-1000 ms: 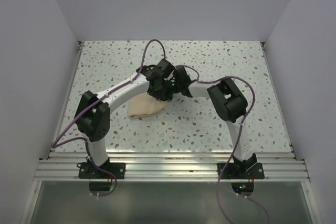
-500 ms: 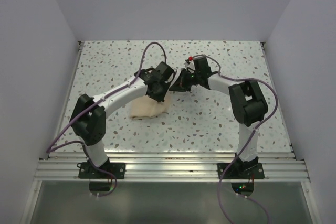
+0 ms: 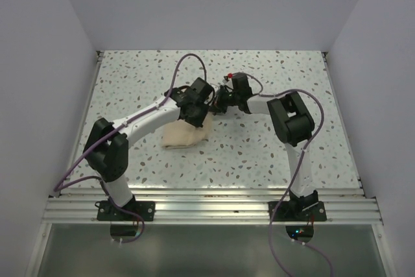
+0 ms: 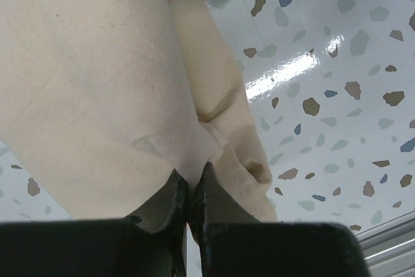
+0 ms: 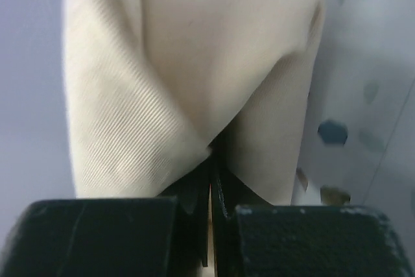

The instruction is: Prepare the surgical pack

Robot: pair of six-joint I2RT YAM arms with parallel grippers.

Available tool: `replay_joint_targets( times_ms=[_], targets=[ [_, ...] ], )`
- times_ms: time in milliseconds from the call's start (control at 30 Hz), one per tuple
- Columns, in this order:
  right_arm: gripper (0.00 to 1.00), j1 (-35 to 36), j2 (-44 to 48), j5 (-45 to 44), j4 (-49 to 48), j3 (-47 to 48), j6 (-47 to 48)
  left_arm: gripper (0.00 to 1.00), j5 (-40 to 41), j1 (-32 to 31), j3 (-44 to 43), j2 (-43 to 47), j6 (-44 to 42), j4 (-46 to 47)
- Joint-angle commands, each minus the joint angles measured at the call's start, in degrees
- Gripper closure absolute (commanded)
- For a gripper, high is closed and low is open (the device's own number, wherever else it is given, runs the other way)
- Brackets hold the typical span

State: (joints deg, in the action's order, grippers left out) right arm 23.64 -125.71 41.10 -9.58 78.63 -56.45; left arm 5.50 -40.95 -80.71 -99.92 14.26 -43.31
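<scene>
**Cloth sheet bunched at table centre, pinched by both grippers**

The glossy white table with grey, brown and blue terrazzo flecks [image 3: 272,154] fills the middle of the top view. A ribbed aluminium rail [image 3: 214,209] runs along its lower edge.

The tan woven cloth sheet [image 3: 181,135] lies just left of centre in the top view. It is gathered into a soft, rumpled mound, with its upper right part hidden under the arms. The wrist views show a fine diagonal twill weave, matte, with rounded folds and creases [image 4: 97,95]. No other pack items can be made out.

Thin purple cables [image 3: 191,56] loop above the two white-and-black arms.

The left gripper [image 4: 190,189] has its dark fingers pressed nearly together, nipping a fold of the cloth at lower centre of its view. The right gripper [image 5: 212,180] is likewise clamped tight on a raised peak of the cloth, which rises in a tent shape above the fingers.
</scene>
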Motion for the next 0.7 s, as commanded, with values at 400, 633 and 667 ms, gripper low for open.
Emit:
replay_joint_targets(
  times_ms=[400,633,667],
  targets=[
    [1.00,-0.5,-3.4,-4.0,8.7,10.5,0.2,0.83,-8.4,-0.7,7.4,5.0,-0.7,7.8],
    [0.99,-2.5,1.2,-5.7,23.8,10.5,14.4,0.48,-10.0,1.8,8.2,7.7,0.7,8.8],
    [0.99,-2.8,1.6,-5.8,24.7,10.1,15.0,0.47,-10.0,2.0,8.1,8.2,0.8,8.8]
  ],
)
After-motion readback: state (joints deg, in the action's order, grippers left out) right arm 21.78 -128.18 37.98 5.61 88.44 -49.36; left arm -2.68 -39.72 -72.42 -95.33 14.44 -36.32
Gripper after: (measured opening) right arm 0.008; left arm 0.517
